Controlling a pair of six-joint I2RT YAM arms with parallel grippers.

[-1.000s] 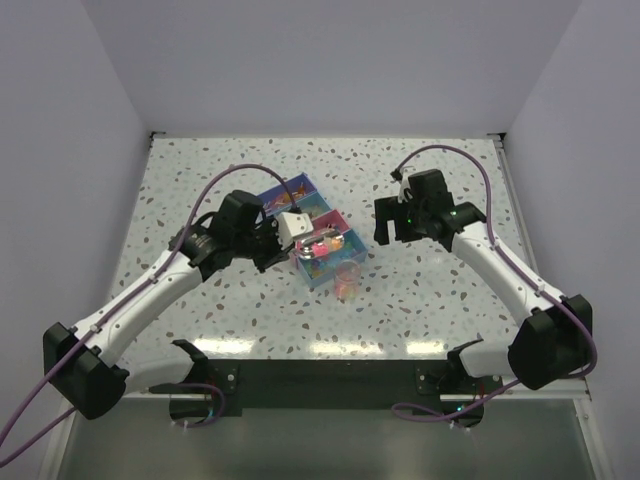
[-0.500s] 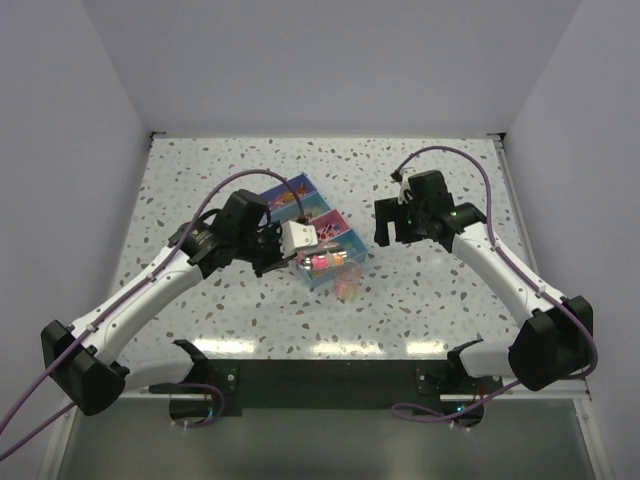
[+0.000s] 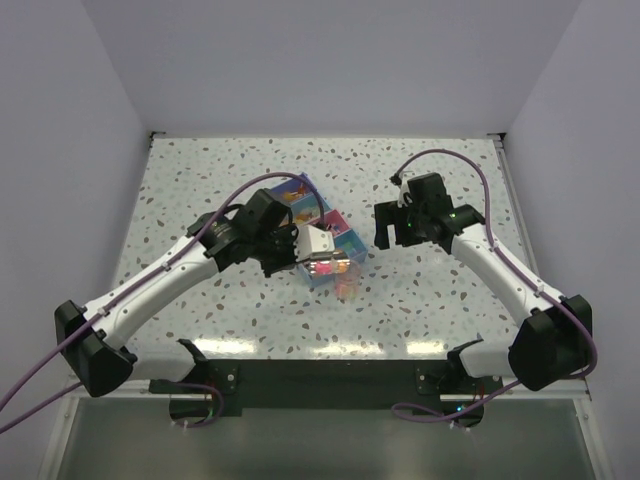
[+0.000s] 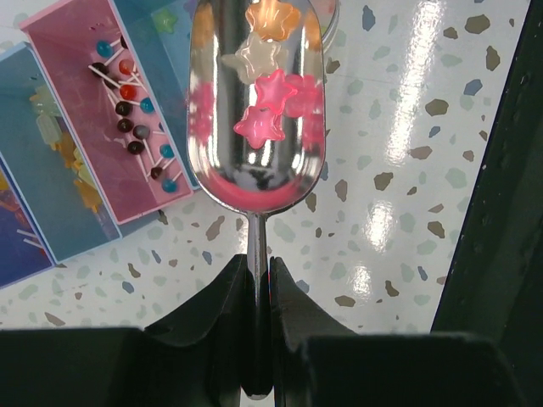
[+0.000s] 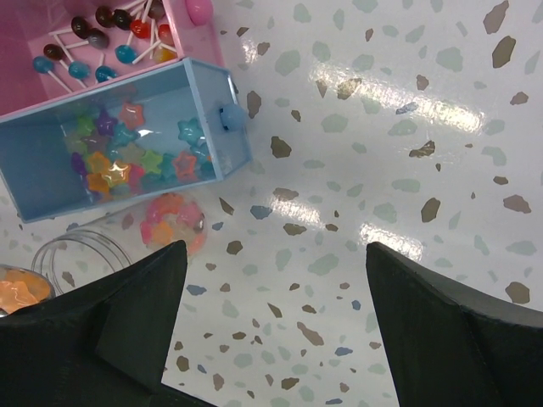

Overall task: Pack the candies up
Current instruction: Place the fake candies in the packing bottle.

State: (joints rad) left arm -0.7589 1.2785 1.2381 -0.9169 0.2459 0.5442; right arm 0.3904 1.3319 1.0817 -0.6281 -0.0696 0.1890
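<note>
My left gripper (image 4: pixel 257 267) is shut on the thin handle of a metal scoop (image 4: pixel 254 170). In its bowl lie several star-shaped candies (image 4: pixel 270 106), pink, orange and white. In the top view the left gripper (image 3: pixel 318 245) hangs over the near corner of the divided candy box (image 3: pixel 300 192), beside the small clear jar (image 3: pixel 347 285). The jar (image 5: pixel 170 225) stands on the table with pink and orange candies at its bottom. More star candies (image 5: pixel 127 161) fill the box's blue end compartment. My right gripper (image 5: pixel 276 254) is open and empty above bare table, right of the box.
A pink compartment (image 4: pixel 51 38) holds small lollipops (image 4: pixel 131 106), and the blue compartments beside it hold pale sweets. The speckled table (image 3: pixel 450 180) is enclosed by white walls at the back and sides. The right gripper (image 3: pixel 385 225) hovers close to the box's right end.
The left gripper has barely moved but has turned a little, bringing the loaded scoop nearer the jar. The right arm has stayed still and open.
</note>
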